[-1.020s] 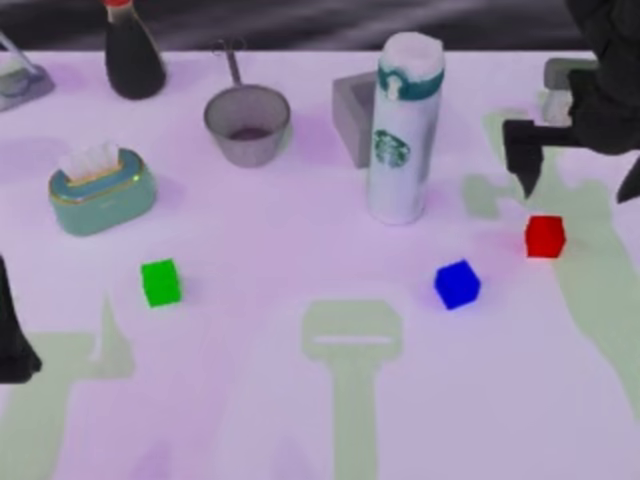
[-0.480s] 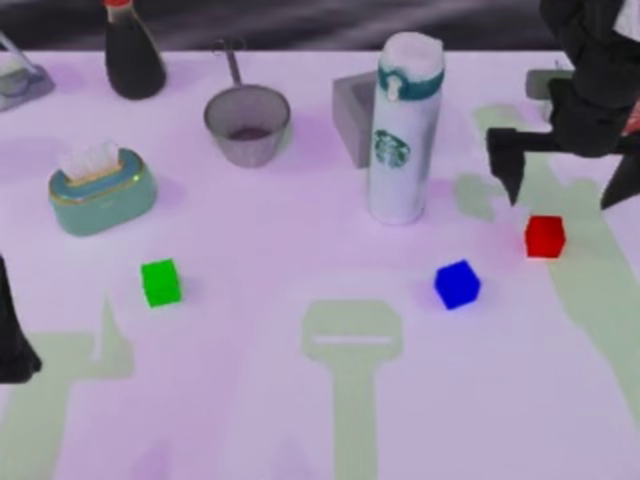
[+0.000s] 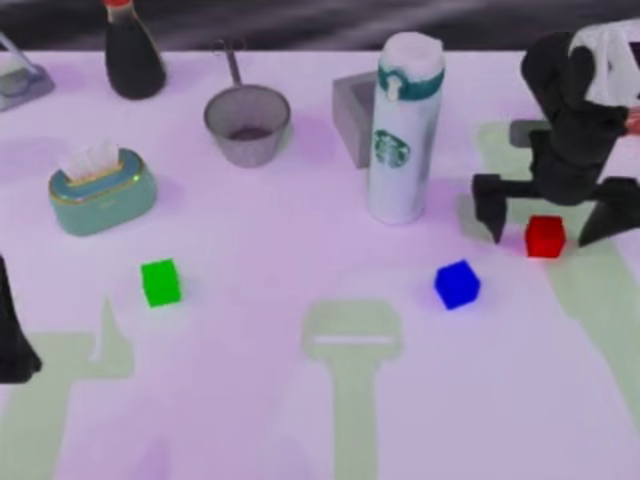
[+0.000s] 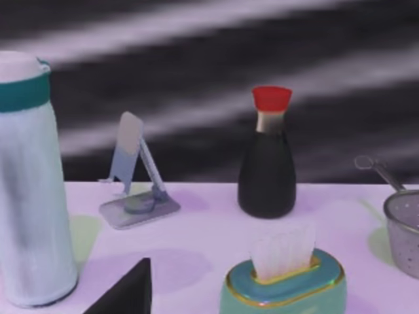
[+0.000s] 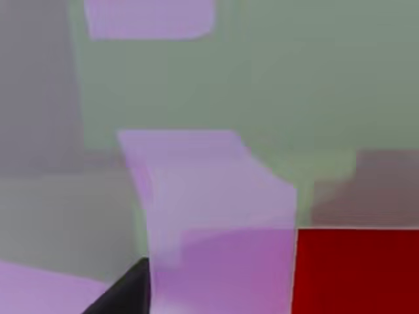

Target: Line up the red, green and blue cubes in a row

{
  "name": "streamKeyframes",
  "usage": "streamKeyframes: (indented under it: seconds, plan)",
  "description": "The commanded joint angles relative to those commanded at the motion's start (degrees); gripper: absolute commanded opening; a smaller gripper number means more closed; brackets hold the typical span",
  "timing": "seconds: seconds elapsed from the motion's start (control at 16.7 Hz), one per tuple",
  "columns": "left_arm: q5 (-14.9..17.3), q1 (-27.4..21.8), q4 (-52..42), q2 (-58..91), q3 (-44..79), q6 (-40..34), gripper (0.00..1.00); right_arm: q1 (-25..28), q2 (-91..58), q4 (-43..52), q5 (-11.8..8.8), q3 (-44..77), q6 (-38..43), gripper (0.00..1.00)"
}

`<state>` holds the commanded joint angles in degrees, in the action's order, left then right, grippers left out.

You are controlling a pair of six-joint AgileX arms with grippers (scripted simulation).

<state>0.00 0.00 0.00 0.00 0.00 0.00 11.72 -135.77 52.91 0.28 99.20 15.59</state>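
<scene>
Red cube (image 3: pixel 545 237) sits on the counter (image 3: pixel 300 250) between the right fingers (image 3: pixel 490 215), which are spread wide and not touching it. Left arm parked at the counter's left edge.

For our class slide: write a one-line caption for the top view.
Right gripper open astride the red cube; blue cube and green cube wait apart.

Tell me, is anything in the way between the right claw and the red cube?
No. The right gripper is open, fingers either side of the red cube, nothing visible between them. The left gripper sits parked at the table's left edge.
</scene>
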Motion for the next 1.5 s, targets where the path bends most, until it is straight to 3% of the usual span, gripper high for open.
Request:
streamKeyframes:
  seconds: [0.36, 1.14, 1.5]
  plan:
    - [0.00, 0.00, 0.00, 0.00, 0.00, 0.00, 1.00, 0.06, -1.28, -2.33, 0.01, -1.57, 0.08, 1.00]
    - [0.00, 0.00, 0.00, 0.00, 0.00, 0.00, 1.00, 0.06, -1.28, -2.33, 0.01, -1.57, 0.08, 0.02]
    - [0.00, 0.00, 0.00, 0.00, 0.00, 0.00, 1.00, 0.06, -1.28, -2.33, 0.01, -1.57, 0.08, 0.00]
